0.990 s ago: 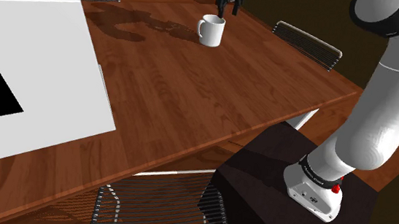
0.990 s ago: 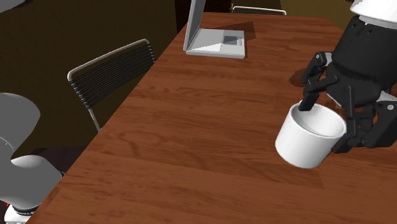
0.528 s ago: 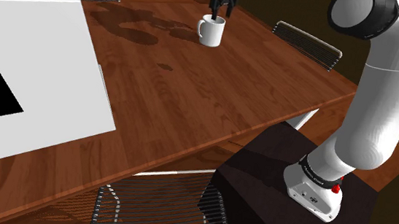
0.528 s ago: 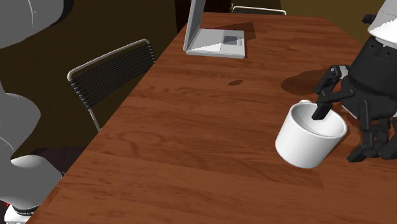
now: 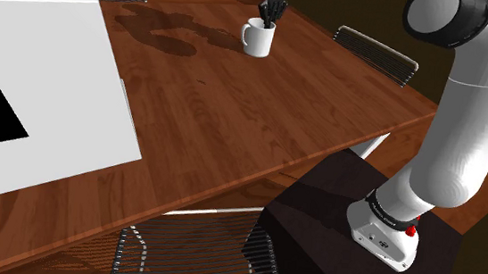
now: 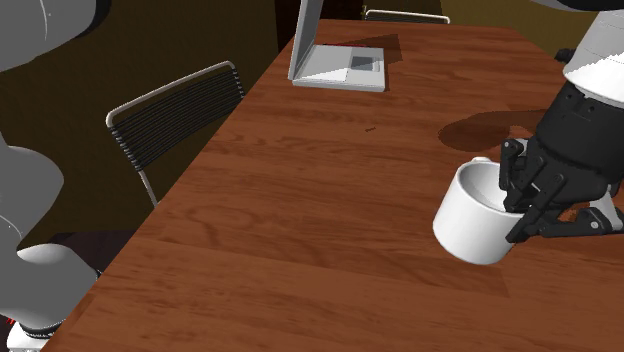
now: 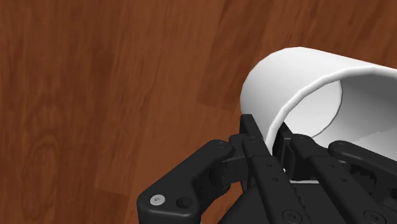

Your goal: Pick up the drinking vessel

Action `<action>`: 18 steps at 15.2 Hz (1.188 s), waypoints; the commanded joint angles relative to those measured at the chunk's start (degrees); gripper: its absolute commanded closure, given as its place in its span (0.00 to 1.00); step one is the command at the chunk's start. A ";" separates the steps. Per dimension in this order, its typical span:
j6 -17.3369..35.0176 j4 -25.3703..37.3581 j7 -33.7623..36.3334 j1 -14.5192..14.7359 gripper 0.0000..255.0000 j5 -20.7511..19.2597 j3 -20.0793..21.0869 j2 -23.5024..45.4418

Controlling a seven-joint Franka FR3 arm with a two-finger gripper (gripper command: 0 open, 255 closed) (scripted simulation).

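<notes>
Second exterior view, left to right: black wire-backed chair (image 6: 175, 112) off the edge, open white laptop (image 6: 338, 66) at the far end, bare reddish wood-grain surface (image 6: 300, 200), then the plain white mug (image 6: 475, 228), standing on the surface near that view's right edge. Black jaws come down on it from above and are pinched onto the mug's wall at the rim. The wrist view shows one finger (image 7: 252, 139) outside the wall and the other inside the bowl, with the thin rim caught between them and no gap visible. So the mug lies directly under the jaws, not off to a side. Its long axis is vertical and the mouth faces up. In the shoulder view its handle sticks out toward that view's left and the grip sits on the opposite side of the rim. The mug is smooth, round and thin-walled, with a glossy-looking white finish; material not clear. The white arm (image 5: 471, 132) reaches across from the dark stand (image 5: 316, 220). Judgement: the grasp looks set and the next step is a straight vertical lift. A one-sided rim pinch may let the mug swing or slip.
</notes>
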 commanded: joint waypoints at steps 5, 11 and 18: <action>0.03 -0.03 -0.01 -0.01 1.00 0.00 0.00 0.02; -4.18 4.84 0.01 -0.14 1.00 0.05 -0.02 0.69; -11.02 14.05 0.02 -0.49 1.00 0.24 -0.01 3.06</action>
